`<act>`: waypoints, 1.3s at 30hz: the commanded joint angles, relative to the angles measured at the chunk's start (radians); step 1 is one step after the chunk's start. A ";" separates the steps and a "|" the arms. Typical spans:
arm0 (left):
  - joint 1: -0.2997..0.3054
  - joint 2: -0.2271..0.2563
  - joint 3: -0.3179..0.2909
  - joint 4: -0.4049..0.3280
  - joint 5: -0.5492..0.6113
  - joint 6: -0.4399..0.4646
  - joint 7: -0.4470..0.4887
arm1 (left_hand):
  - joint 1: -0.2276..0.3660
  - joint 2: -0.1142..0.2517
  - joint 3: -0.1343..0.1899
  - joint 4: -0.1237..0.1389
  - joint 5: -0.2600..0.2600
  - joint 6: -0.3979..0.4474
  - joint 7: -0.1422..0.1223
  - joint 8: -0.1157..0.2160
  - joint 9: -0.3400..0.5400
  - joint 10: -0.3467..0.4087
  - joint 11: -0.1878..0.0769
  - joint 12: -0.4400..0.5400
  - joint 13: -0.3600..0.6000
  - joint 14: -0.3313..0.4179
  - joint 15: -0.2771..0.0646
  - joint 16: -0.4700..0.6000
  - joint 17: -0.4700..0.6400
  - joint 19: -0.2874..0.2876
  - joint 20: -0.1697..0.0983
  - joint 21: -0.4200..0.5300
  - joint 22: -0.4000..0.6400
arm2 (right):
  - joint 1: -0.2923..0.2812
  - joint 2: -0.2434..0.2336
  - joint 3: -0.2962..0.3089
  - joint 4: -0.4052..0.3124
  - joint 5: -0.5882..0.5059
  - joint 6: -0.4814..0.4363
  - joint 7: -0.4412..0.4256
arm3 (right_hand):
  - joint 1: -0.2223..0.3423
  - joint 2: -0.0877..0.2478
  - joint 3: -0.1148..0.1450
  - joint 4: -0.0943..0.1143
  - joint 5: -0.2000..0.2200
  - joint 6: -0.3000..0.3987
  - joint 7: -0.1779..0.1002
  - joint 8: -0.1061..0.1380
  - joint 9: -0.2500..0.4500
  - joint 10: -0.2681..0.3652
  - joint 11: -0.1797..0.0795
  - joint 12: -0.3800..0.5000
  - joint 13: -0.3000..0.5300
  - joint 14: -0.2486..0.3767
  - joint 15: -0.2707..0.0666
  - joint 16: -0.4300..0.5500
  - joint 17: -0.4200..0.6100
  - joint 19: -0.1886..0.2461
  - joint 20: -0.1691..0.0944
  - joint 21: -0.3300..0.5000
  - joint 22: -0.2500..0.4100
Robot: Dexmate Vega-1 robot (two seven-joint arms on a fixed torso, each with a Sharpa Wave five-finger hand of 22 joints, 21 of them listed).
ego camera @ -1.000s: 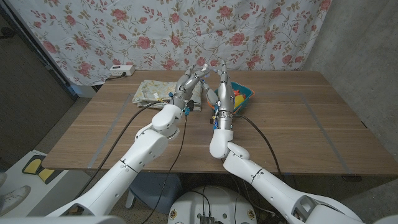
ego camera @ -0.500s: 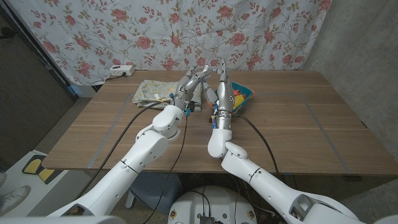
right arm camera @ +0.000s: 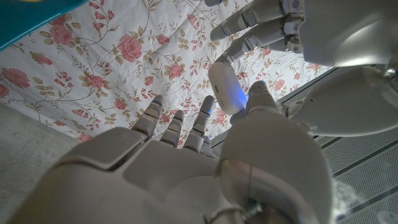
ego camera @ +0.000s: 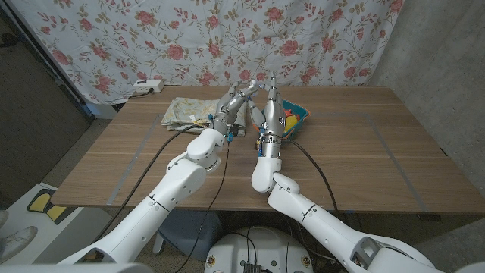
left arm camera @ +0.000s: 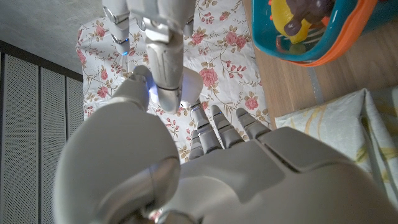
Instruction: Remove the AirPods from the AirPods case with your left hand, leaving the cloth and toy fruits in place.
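Observation:
Both hands are raised above the table's far middle and meet there. In the right wrist view the small white AirPods case (right arm camera: 225,87) sits between my right hand's (right arm camera: 186,162) thumb and fingers. My left hand's fingertips (right arm camera: 231,26) reach onto its upper end; a pinch there is hidden. The left wrist view has the case (left arm camera: 190,92) beside my left hand (left arm camera: 205,174) and the right hand's fingers (left arm camera: 163,56). From the head camera, the left hand (ego camera: 233,104) and right hand (ego camera: 270,105) touch at the fingertips. No loose AirPod is visible.
A folded patterned cloth (ego camera: 184,111) lies at the back left of the table (ego camera: 364,159). A blue-and-orange bowl (ego camera: 300,116) with toy fruits (left arm camera: 292,18) stands just behind my right hand. A white power strip (ego camera: 148,86) sits at the far left edge.
Both hands stay together at the same spot; only slight shifts of the arms show.

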 commanded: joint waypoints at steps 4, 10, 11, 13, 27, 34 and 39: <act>-0.003 -0.003 0.009 0.004 -0.008 0.001 -0.005 | 0.008 0.017 0.000 0.002 0.004 -0.003 0.001 -0.001 -0.001 0.068 -0.067 0.137 0.135 -0.001 0.005 -0.004 -0.001 0.002 0.002 0.002 0.003 | 0.006 0.005 -0.006 0.013 -0.007 -0.017 -0.008 | 0.019 0.001 0.004 -0.008 0.000 0.000 0.003 0.003 0.003 -0.011 0.001 0.017 0.014 0.006 -0.084 0.007 0.005 0.003 0.002 0.003 0.004; -0.004 -0.005 0.014 0.005 -0.011 0.008 -0.006 | 0.008 0.017 -0.001 0.002 0.005 -0.003 0.002 -0.001 -0.001 0.067 -0.067 0.137 0.135 -0.001 0.006 -0.003 -0.001 0.003 0.002 0.002 0.003 | 0.006 0.012 -0.001 0.022 -0.003 -0.009 -0.012 | 0.027 0.006 0.009 -0.010 0.001 0.002 -0.001 0.003 0.003 -0.012 -0.004 0.029 0.025 0.007 -0.090 0.007 0.008 0.005 -0.003 0.003 0.004; -0.004 -0.004 0.016 0.007 -0.010 0.006 -0.009 | 0.008 0.017 -0.001 0.001 0.005 -0.003 0.002 -0.001 -0.001 0.067 -0.067 0.137 0.135 -0.001 0.006 -0.004 -0.001 0.002 0.002 0.002 0.003 | 0.007 0.011 -0.002 0.023 -0.002 -0.008 -0.011 | 0.028 0.006 0.010 -0.010 0.001 0.002 -0.002 0.003 0.003 -0.011 -0.006 0.032 0.027 0.008 -0.091 0.007 0.008 0.005 -0.005 0.003 0.004; -0.004 -0.008 0.018 0.009 -0.012 0.006 -0.006 | 0.009 0.018 0.000 0.001 0.005 -0.003 0.002 -0.001 -0.001 0.068 -0.067 0.137 0.135 -0.001 0.006 -0.004 -0.002 0.002 0.003 0.002 0.003 | 0.006 0.013 0.000 0.022 0.007 -0.007 -0.005 | 0.031 0.008 0.012 -0.011 0.001 0.005 -0.004 0.004 0.003 -0.011 -0.008 0.038 0.032 0.009 -0.094 0.007 0.010 0.006 -0.008 0.003 0.004; -0.008 -0.010 0.026 0.015 -0.014 0.007 -0.008 | 0.011 0.019 0.000 0.001 0.008 -0.003 0.002 -0.001 -0.001 0.067 -0.068 0.136 0.136 0.000 0.005 -0.004 -0.002 0.002 0.002 0.002 0.003 | 0.002 0.021 0.014 0.038 0.025 0.021 -0.012 | 0.025 0.037 0.020 0.005 0.001 0.033 -0.030 0.008 0.002 0.004 -0.034 0.082 0.068 0.024 -0.115 0.017 0.024 0.015 -0.035 0.005 0.005; -0.012 -0.009 0.028 0.020 -0.021 0.008 -0.017 | 0.010 0.019 0.001 0.001 0.008 -0.003 0.002 -0.001 -0.001 0.068 -0.068 0.136 0.136 0.000 0.005 -0.004 -0.002 0.001 0.002 0.002 0.003 | -0.001 0.026 0.024 0.046 0.030 0.031 -0.012 | 0.031 0.063 0.035 0.011 0.004 0.044 -0.042 0.008 0.002 0.016 -0.046 0.104 0.084 0.031 -0.127 0.022 0.033 0.016 -0.046 0.005 0.005; -0.015 -0.011 0.031 0.024 -0.025 0.009 -0.020 | 0.011 0.020 0.001 0.001 0.009 -0.003 0.001 -0.001 -0.001 0.067 -0.068 0.136 0.136 -0.001 0.006 -0.004 -0.002 0.001 0.002 0.002 0.003 | -0.002 0.028 0.025 0.050 0.034 0.032 -0.012 | 0.046 0.072 0.049 0.007 0.006 0.051 -0.053 0.008 0.002 0.025 -0.050 0.118 0.094 0.039 -0.133 0.027 0.039 0.022 -0.054 0.007 0.005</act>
